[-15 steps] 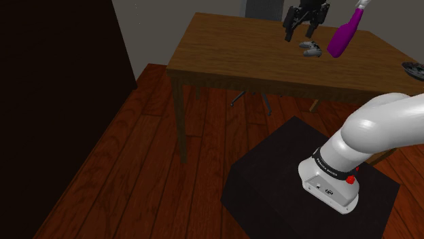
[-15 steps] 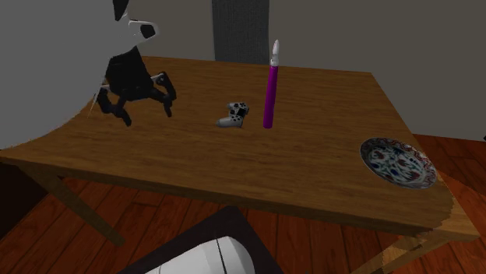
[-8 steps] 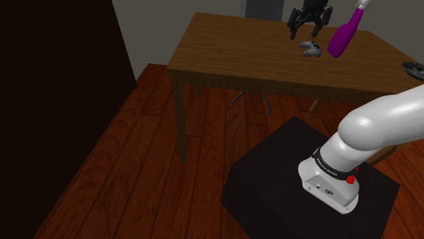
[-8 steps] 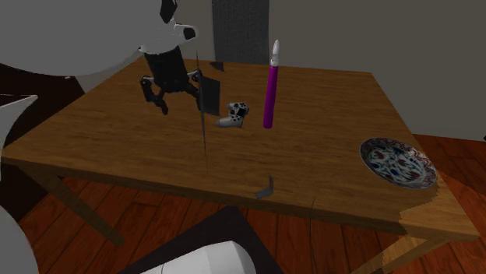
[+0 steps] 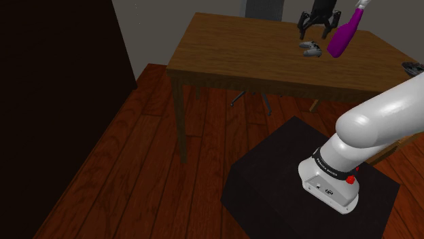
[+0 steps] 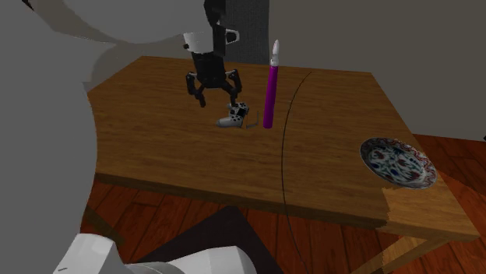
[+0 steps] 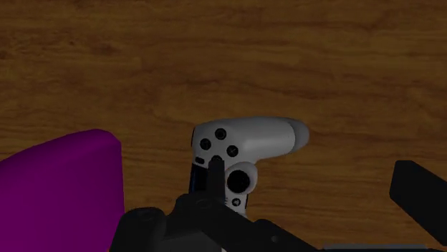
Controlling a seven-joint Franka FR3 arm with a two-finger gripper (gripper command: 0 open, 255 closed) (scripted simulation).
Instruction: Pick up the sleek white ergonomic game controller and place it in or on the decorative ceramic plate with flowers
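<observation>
**Shoulder view.**
- Table (image 5: 224, 54): one, wooden.
- Controller (image 5: 311, 48): one, white-grey, lying flat on the tabletop, well in from every edge.
- Bottle (image 5: 343, 34): one, purple, just beside the controller.
- Gripper (image 5: 319, 26): one, fingers spread, hanging over the controller without touching it.
- Plate (image 5: 413, 68): one, at the tabletop edge on this view's right.

**Second exterior view.**
- Gripper (image 6: 216, 95): spread, holding nothing, above the controller (image 6: 233, 116) and slightly off to the side away from the bottle (image 6: 269, 89), which stands upright.
- Plate (image 6: 397, 162): flowered, near the tabletop's right edge in this view, well apart from the controller.

**Wrist view.**
- Controller (image 7: 243, 147): lies close to one finger of the gripper (image 7: 315, 190), not centred in the gap.
- Bottle (image 7: 57, 190): near, on that same finger's side.

**Step in hand (judged).** This is the approach to the grasp.
- Shift the gripper until both fingers straddle the controller's body.
- Lower straight down and close across a narrow part.
- Keep off the tall bottle, which probably tips easily.
</observation>
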